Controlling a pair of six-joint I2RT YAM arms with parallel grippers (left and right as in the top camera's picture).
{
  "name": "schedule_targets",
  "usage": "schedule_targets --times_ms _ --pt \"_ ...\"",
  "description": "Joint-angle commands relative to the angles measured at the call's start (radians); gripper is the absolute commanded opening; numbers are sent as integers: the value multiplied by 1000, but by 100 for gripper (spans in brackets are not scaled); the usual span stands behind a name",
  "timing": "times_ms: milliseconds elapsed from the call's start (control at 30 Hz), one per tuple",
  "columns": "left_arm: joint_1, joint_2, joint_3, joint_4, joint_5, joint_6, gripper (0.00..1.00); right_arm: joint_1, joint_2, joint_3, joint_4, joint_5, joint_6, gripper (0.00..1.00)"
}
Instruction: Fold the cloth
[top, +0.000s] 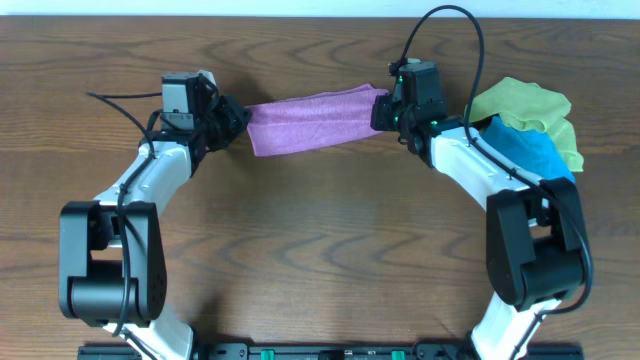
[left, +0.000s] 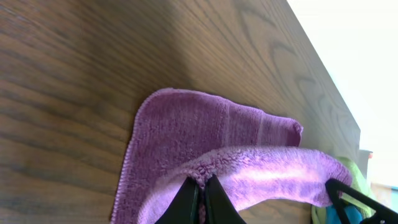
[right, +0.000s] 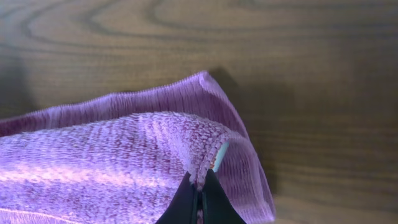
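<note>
Both the left gripper (top: 240, 121) and right gripper (top: 381, 108) pinch corners of the limp, light lilac microfibre cloth (top: 310, 120) near the table (top: 320, 250) far edge

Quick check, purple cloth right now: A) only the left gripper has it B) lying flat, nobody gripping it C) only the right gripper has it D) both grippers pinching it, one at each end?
D: the left gripper and the right gripper are each shut on an edge of the cloth, which spans between them in the overhead view.
</note>
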Motion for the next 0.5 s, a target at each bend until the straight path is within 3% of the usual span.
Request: schedule_targets --times_ms 0,467 --pt "-3 33 1 23 -60 -7 6 3 32 0 31 19 11 2" --pt "-3 190 2 185 -94 -15 6 3 139 1 147 100 10 2"
